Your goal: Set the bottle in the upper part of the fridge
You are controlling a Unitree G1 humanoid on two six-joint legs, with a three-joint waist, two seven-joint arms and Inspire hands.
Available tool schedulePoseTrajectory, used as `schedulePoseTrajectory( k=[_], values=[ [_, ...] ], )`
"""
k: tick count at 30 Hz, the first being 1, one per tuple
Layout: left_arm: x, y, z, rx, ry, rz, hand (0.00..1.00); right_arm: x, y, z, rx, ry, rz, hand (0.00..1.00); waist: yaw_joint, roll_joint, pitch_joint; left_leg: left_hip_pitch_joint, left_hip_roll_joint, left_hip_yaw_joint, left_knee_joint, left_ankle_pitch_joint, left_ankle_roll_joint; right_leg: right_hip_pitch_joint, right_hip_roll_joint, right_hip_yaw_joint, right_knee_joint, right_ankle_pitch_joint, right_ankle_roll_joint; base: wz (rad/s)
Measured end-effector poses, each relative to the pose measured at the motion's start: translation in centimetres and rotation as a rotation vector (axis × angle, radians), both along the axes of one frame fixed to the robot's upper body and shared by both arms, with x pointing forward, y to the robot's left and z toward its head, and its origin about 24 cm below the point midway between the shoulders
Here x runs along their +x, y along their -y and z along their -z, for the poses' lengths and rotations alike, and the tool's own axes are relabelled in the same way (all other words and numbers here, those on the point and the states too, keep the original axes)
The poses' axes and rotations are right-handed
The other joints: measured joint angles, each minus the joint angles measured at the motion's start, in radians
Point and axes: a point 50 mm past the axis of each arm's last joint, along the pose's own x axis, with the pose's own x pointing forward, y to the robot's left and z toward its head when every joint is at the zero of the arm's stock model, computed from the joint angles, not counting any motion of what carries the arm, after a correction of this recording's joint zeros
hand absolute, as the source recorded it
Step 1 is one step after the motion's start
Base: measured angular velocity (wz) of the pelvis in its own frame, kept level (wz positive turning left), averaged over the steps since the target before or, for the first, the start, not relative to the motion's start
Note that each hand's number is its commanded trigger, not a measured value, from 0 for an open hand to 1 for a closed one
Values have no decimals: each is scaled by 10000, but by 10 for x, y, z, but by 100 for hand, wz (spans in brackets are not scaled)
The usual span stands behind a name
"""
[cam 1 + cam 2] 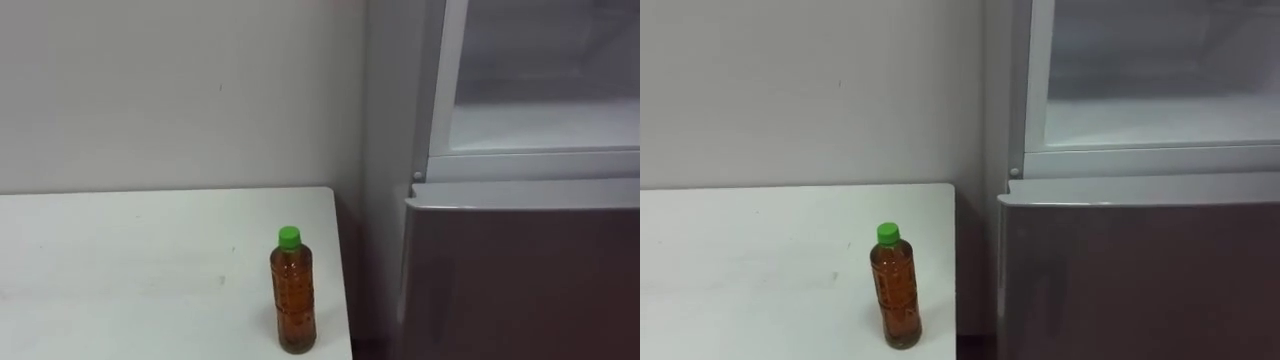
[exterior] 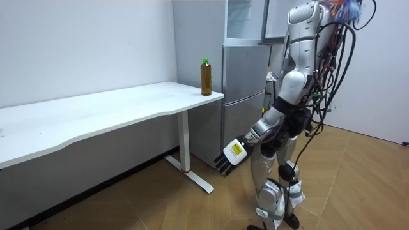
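White table (image 2: 96, 115) w/ white leg (image 2: 185, 140) fills left of room view, set against plain light wall (image 2: 83, 45). Wood-look floor (image 2: 364, 191) at lower right. Grey fridge (image 2: 243, 83) at upper centre, just beside table's end. Pale wall (image 2: 390, 64) at far right.

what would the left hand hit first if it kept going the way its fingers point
Probably the floor. The left hand hangs low, fingers straight, aimed down and to the room view's left, short of the table's foot; depth is unclear.
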Motion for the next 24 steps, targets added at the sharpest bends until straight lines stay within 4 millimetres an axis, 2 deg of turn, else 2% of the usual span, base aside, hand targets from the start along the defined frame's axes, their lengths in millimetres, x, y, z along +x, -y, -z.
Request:
schedulePoseTrajectory(
  k=[13,15,20,24],
  values=[
    [-4,-3,2,550,-209,-214,0,11,-5,-2,-242,213,-1174,0,25,-66,-1,-18,-6,-23,-16,0,0,-9,-12,-26,0,-3,0,0],
    [-3,-4,2,603,-242,-91,0,18,-7,-4,-307,493,-1484,0,28,-96,-3,-28,-9,-24,-12,0,0,-26,-16,-26,4,-4,1,0],
    [1,-5,1,708,-186,135,0,53,-20,-20,-612,2074,-3075,0,68,-189,14,-108,-8,-30,-11,1,1,-78,-10,-25,4,-4,1,0],
    [9,-4,0,746,-43,334,0,77,-33,-35,-489,3333,-3643,0,295,-298,19,-160,-5,-30,-20,1,0,-108,-3,-12,1,-4,1,0]
  ],
)
